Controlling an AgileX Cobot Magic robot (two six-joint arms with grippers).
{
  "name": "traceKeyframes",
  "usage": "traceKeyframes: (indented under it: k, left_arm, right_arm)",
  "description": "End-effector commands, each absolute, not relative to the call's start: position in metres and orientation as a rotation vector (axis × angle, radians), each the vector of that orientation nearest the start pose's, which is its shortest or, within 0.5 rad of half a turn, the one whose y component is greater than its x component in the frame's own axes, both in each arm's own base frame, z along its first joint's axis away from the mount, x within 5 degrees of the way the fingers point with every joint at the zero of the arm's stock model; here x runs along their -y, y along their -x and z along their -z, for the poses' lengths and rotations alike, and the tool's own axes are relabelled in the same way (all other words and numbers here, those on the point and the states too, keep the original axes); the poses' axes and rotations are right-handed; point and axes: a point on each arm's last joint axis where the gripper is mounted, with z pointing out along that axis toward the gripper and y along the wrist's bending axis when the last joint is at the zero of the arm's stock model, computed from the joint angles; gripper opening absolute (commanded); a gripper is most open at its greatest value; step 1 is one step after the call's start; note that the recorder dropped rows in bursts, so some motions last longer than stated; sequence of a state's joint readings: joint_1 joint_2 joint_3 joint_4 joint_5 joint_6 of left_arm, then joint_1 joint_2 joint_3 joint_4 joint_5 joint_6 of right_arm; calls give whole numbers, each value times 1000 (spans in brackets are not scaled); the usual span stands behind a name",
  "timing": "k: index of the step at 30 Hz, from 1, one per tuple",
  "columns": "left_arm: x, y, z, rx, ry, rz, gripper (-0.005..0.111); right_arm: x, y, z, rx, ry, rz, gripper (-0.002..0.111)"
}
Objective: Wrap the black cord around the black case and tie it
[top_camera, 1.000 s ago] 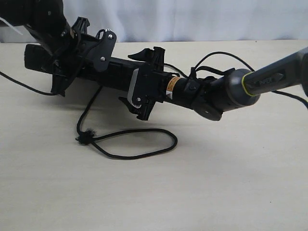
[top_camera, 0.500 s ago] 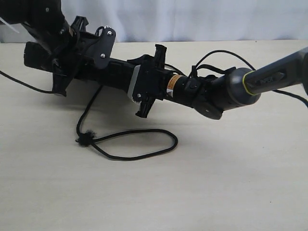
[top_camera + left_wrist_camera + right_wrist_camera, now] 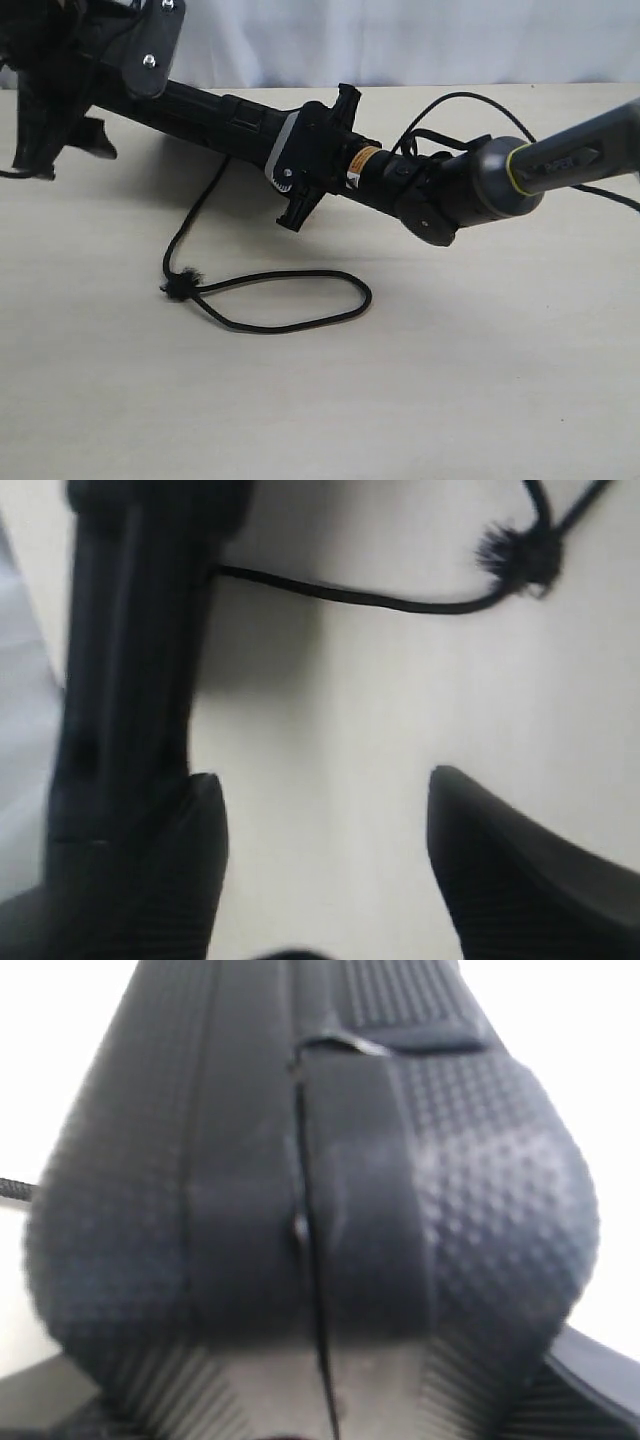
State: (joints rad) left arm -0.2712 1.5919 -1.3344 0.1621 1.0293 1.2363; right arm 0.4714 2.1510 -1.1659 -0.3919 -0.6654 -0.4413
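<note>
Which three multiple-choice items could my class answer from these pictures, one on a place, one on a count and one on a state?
1. In the exterior view, the frayed knot of the black cord lies:
A) on the table, at the left end of the cord's loop
B) hanging in mid-air
C) at the loop's right end

2. Loops the cord makes on the table:
A) none
B) one
C) three

3. The left gripper is:
A) shut on the cord
B) shut on nothing
C) open

Key:
1 A, the knot rests on the table where the loop closes on the left.
2 B, a single loop lies there.
3 C, the left wrist view shows bare table between its spread fingers.
</note>
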Motion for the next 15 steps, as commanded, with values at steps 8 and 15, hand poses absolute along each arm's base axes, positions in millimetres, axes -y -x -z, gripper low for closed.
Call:
traceKeyframes:
  k: [8, 15]
  left_arm:
    - [93, -275, -194, -1671, -2411, -343, 45]
    - [98, -276, -152, -1485, -2303, -441, 45]
  right_arm:
    - [-217, -390, -138, -1437, 1126, -23, 4]
    - [-217, -390, -138, -1437, 1126, -23, 4]
